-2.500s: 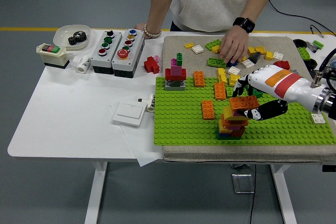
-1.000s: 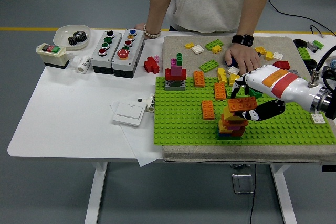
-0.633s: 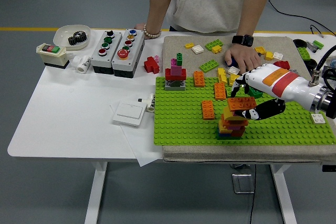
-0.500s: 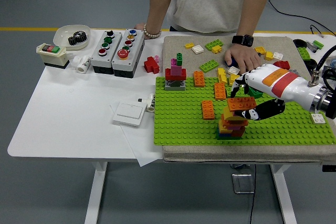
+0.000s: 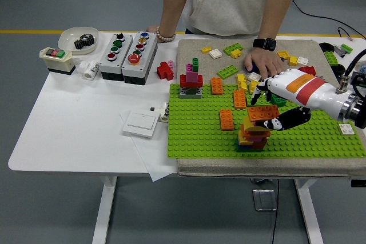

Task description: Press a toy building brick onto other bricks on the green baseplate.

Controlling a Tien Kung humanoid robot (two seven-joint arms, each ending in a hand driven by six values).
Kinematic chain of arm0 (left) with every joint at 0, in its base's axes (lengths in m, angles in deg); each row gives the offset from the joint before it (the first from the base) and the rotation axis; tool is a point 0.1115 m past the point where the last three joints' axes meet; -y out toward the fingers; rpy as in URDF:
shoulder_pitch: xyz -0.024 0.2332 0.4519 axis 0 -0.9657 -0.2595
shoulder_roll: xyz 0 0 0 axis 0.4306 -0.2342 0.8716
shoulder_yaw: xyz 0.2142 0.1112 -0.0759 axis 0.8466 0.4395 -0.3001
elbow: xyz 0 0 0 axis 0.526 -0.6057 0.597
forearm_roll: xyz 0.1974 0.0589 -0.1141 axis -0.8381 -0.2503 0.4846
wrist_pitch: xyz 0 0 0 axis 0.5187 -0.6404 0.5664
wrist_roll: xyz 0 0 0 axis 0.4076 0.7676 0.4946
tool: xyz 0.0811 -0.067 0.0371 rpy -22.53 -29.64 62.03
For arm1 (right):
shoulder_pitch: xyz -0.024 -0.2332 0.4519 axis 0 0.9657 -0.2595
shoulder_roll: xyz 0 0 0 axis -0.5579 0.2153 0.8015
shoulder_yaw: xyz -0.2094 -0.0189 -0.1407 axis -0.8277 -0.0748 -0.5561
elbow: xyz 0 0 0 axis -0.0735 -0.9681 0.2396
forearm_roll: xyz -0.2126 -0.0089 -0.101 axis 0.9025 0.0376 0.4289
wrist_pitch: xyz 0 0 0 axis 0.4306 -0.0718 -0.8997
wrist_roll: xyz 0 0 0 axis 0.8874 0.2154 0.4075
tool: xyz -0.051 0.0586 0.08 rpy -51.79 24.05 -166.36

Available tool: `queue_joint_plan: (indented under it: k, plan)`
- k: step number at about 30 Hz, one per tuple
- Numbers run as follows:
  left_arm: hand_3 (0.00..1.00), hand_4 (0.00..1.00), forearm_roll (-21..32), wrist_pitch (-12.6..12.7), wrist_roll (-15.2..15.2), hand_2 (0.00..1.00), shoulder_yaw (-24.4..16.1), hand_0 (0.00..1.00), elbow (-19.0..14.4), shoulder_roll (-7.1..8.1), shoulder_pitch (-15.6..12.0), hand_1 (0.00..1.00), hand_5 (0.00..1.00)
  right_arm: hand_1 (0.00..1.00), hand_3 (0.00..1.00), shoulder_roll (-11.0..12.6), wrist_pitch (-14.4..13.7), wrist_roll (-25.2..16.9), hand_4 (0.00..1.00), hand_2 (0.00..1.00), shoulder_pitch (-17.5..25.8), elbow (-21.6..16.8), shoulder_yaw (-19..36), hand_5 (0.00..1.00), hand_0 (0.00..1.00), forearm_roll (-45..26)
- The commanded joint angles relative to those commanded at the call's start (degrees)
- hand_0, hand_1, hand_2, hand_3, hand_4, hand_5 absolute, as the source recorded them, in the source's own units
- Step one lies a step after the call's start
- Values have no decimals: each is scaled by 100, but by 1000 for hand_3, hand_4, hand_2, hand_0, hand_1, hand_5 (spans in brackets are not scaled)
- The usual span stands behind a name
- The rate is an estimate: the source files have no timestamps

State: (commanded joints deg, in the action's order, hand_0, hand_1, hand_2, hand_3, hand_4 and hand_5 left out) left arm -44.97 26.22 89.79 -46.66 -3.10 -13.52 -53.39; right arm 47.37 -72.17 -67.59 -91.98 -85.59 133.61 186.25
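A green baseplate (image 5: 200, 130) covers the right half of the table. On it stands a leaning stack of orange, yellow, red and blue bricks (image 5: 253, 135). An orange brick (image 5: 263, 112) sits on top of that stack, and my right hand (image 5: 272, 108) is shut on it, fingers above and black thumb below. A second small tower of grey, red, pink and green bricks (image 5: 191, 81) stands at the plate's far left. Three loose orange bricks (image 5: 226, 119) lie on the plate. My left arm is out of view.
A person stands at the far side, one hand (image 5: 261, 61) resting on the cloth among loose bricks (image 5: 231, 50). Left of the plate are a white switch plate (image 5: 140, 123), two button boxes (image 5: 128, 50), a red brick (image 5: 165, 71) and a bowl with a gear (image 5: 80, 39).
The person's hand shifted slightly among the loose bricks near the plate and now rests there. My right hand with the orange brick has stayed on the stack, barely moving.
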Motion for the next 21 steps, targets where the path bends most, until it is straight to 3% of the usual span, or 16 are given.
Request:
queue_joint_plan:
  k: [21]
  plan:
    - [584,644,63,16,-23,745,40,808,-3,2,27,769,655,496,602,-19,-13,-8,841,650,-11,43,-8,394,407,33]
